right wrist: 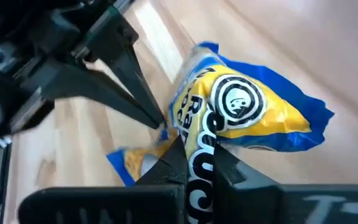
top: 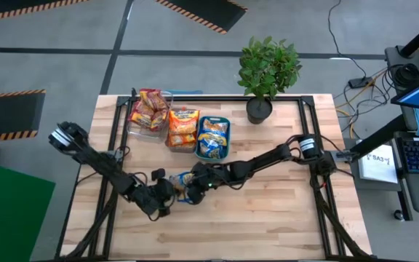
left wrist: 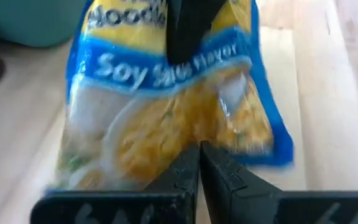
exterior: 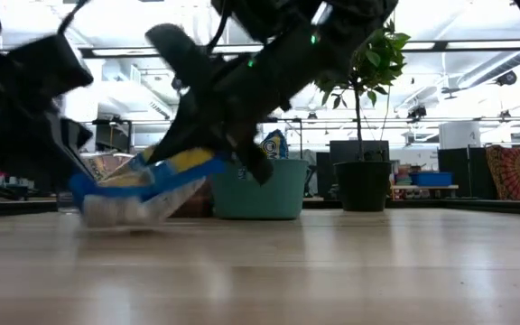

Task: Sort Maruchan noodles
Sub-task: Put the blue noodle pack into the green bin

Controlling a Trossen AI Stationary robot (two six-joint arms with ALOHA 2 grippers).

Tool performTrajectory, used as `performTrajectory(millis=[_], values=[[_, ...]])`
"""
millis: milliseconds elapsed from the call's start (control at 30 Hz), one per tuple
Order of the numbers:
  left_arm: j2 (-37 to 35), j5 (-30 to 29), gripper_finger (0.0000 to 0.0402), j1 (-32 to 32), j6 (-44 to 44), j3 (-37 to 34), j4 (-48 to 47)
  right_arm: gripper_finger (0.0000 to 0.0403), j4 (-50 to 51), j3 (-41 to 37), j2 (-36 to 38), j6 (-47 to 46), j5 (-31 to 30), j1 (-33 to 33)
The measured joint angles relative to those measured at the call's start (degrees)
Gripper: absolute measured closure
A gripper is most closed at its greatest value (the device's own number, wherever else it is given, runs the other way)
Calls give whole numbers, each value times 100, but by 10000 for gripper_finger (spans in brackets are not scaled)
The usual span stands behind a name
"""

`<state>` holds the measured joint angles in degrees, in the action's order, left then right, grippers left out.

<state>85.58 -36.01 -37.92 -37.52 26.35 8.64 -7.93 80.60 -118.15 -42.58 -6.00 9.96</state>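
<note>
Bright ceiling strip lights glaring white across the room, desk (exterior: pixel 350 271) sheen up close – blurred, wrist views soft, packet (left wrist: pixel 166 106) smeared

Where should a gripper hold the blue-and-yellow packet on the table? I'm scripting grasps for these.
Judging by its pose, take the blue-and-yellow packet by a crimped end seam, coming from the side. It is flat and limp, one end lifted by the right gripper while the left gripper pinches the opposite edge; thin seams fit narrow fingers.

Three bins (top: pixel 182 129) are set side by side at the table's (top: pixel 268 218) back – plant (top: pixel 266 73) to their right; one packet (top: pixel 184 180) lies before them.
</note>
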Motion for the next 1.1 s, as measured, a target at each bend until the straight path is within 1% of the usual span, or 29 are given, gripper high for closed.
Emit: performTrajectory(millis=[133,233,300,400,533,667,733,867,1000,1100], values=[[-882,-13,402,-125,220,-2,-712,388,245,13,357,396,-4,-26],[-1639,-72,402,-179,760,-2,-913,389,239,13,691,653,-85,-38],[-2131,-134,402,-180,1226,-2,-854,389,335,13,974,833,-238,-64],[-2778,-459,402,-179,1869,0,-740,389,512,11,1417,1150,-598,-183],[-3407,-1090,402,-169,2421,5,-579,390,872,-33,1972,1601,-1466,-421],[-3723,-1660,402,-157,2732,9,-439,392,1154,-167,2279,1858,-2595,-677],[-3787,-1960,402,-157,2795,9,-413,392,1189,-270,2307,1833,-2950,-814],[-3803,-2376,402,-143,2777,9,-337,391,1189,-592,2244,1444,-3047,-1086],[-3717,-2409,402,-62,2745,9,-149,391,1203,-921,2045,840,-3018,-1316],[-3624,-2409,402,31,2743,9,13,391,1194,-1088,1907,566,-2996,-1397]])
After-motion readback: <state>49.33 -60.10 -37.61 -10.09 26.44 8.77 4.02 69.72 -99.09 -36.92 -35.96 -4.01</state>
